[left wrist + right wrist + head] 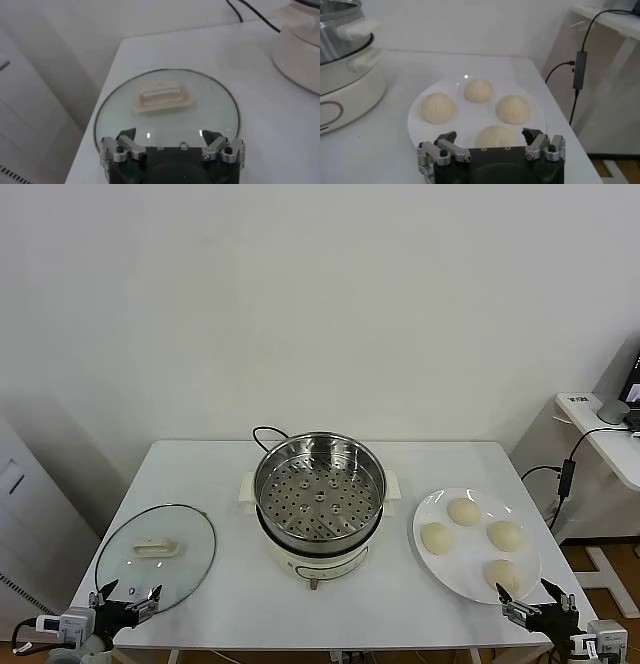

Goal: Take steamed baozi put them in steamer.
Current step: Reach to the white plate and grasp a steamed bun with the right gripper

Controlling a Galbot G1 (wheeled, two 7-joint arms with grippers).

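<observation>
Table (200,474): white, rectangular, carrying every item listed here.

Steamer (319,484): shiny steel basket with a perforated floor, seated on a cream cooker base at the table's centre. A black cord (266,434) leaves it at 11 o'clock. The basket holds nothing.

Lid (157,556): round glass with a cream handle (163,97), lying flat at 8 o'clock from the steamer, near the front left corner.

Plate (432,556): flat, white, round, at 4 o'clock from the steamer, well apart from it.

Buns (464,511): four, cream-white, smooth, all on the plate in a loose ring, none touching.

Left gripper (127,601): at the front table edge, just at the lid's near rim, fingers apart, holding nothing.

Right gripper (540,604): at the front right edge, just at the plate's near rim beside the closest bun (496,136), fingers apart, holding nothing.
</observation>
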